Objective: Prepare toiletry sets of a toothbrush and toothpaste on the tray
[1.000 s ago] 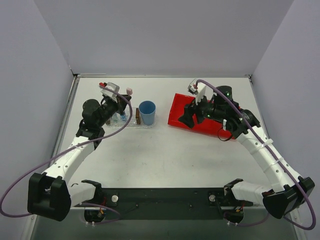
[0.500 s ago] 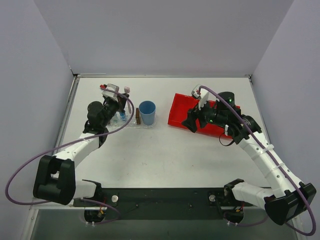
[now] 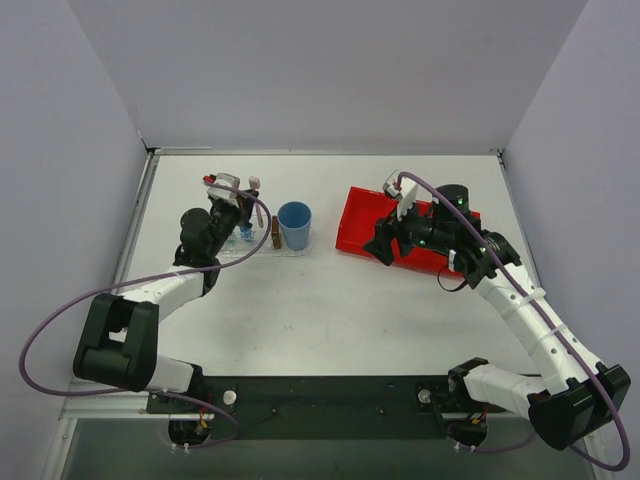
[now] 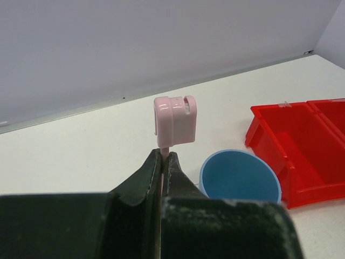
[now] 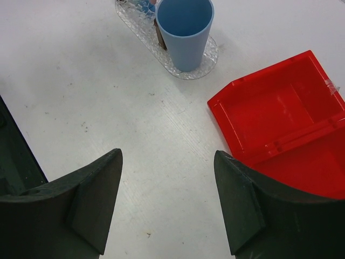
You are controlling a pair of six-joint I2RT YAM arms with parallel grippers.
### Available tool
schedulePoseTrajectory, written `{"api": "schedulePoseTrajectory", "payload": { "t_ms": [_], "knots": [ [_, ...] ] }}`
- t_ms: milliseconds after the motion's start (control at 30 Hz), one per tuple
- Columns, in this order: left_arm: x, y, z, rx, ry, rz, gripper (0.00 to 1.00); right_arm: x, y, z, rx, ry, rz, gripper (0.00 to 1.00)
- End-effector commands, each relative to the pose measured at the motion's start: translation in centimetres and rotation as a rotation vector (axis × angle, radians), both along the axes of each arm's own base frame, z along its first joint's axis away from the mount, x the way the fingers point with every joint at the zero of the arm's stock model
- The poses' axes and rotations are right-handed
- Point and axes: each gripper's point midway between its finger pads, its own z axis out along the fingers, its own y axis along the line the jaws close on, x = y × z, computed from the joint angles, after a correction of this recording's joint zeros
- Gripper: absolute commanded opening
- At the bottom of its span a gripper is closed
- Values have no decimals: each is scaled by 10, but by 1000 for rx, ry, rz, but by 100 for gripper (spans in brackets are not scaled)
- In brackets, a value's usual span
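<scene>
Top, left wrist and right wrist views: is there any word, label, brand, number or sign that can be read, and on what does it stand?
None can be read.
The toothbrush in the left gripper: plain pink, no print.
Blue cup, red bin, tray: no markings.
Blue toothpaste tube: too small to read any print.

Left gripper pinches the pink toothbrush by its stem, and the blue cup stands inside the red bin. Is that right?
Not quite. The blue cup stands on the clear tray, apart from the red bin; the right wrist view shows it. The left gripper does pinch the pink toothbrush by its stem.
</scene>
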Motion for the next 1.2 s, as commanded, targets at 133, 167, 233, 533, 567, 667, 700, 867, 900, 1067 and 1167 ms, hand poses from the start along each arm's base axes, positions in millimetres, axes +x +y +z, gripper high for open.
{"api": "schedulePoseTrajectory", "payload": {
  "t_ms": [133,167,233,533,567,667,700,867,900,1067,1167],
  "knots": [
    [4,6,16,-36,-94,32,0,2,3,5,29,-34,25,63],
    [5,6,16,-36,-96,31,0,1,3,5,31,-34,28,63],
    [6,6,15,-36,-96,34,0,2,3,4,33,-32,25,63],
    [5,6,5,-31,-85,33,0,1,2,3,37,-32,23,63],
    [6,6,4,-29,-84,36,0,0,2,4,39,-32,24,63],
    [6,6,1,-25,-80,36,0,0,2,1,37,-26,24,63],
    [6,6,0,-23,-80,35,0,1,2,1,38,-27,24,63],
    [5,6,-4,-22,-77,32,0,0,1,1,38,-31,23,63],
    [5,5,-5,-23,-74,32,0,0,1,0,37,-26,22,63],
    [5,5,-7,-20,-68,32,0,1,0,-1,37,-27,20,63],
    [4,5,-10,-19,-62,35,0,1,1,-1,38,-27,21,63]
  ]
}}
